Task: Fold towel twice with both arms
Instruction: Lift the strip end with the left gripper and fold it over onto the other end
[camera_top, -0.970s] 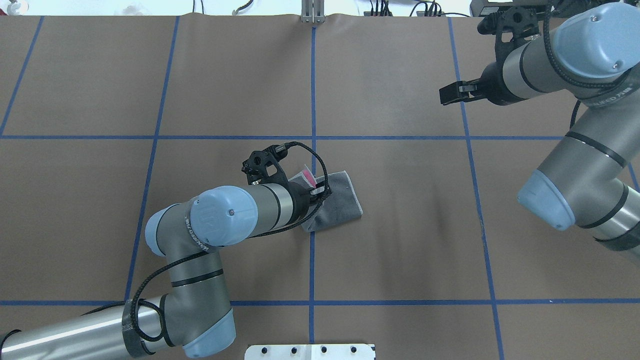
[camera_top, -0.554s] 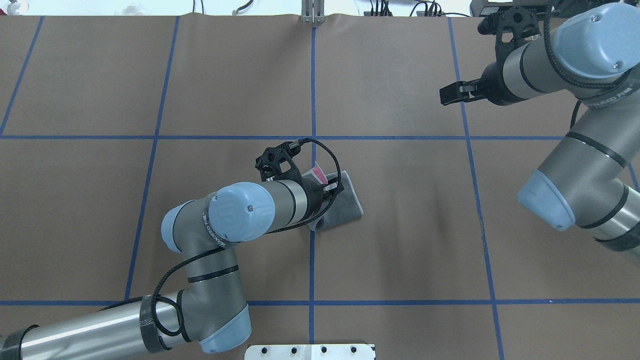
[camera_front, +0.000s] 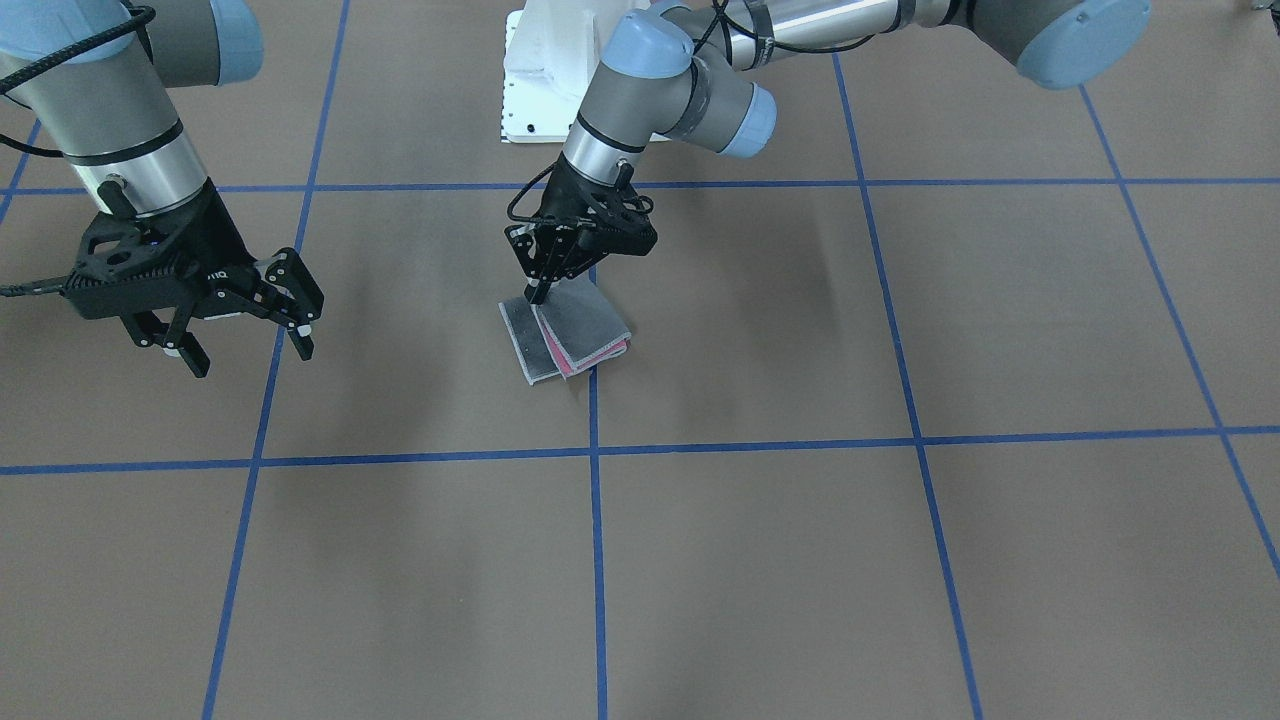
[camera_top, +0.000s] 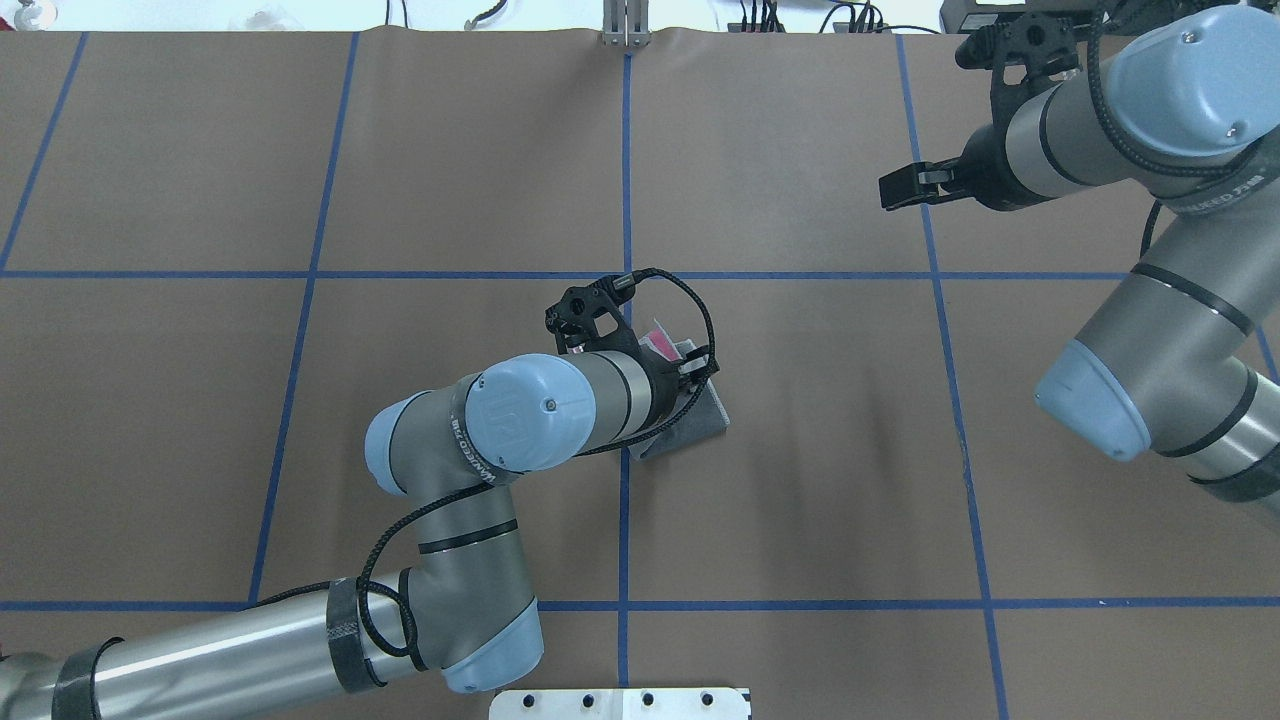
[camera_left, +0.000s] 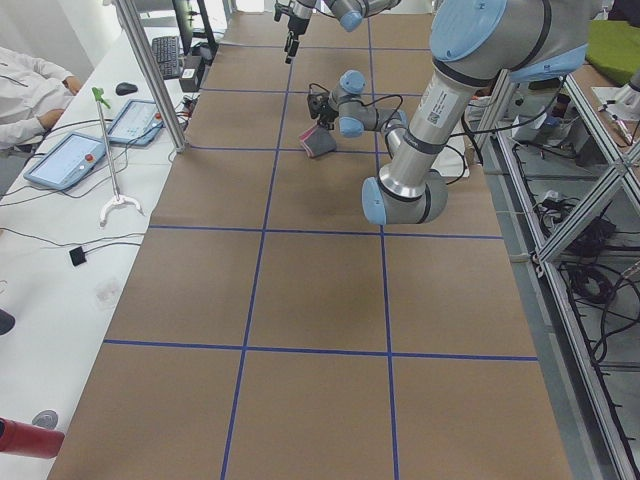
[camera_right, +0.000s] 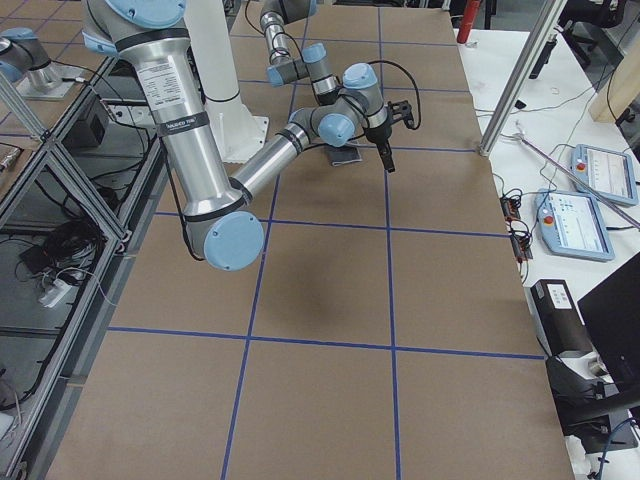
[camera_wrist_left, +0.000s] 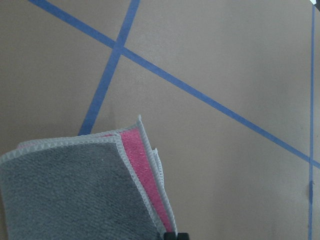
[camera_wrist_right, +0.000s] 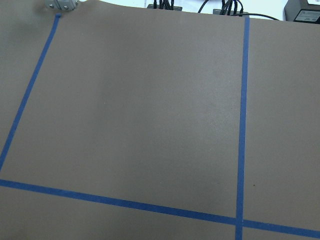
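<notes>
Overhead exterior hides a lot from us. The left arm (camera_top: 545, 405) covers most of the towel (camera_top: 708, 425) near the middle of the frame, and we cannot see the fingers there. From the front-facing camera, the towel lies folded on the table (camera_front: 800, 550) near the center, grey on top with a thin pink edge peeking out. The left gripper (camera_front: 538, 294) points down at the towel's upper left corner, its fingers pinched together on the cloth. In the left wrist view, the towel is cut off at the lower left edge. The right gripper (camera_front: 250, 356) hangs at the left of the front-facing frame, fingers spread wide, well apart from the towel.
</notes>
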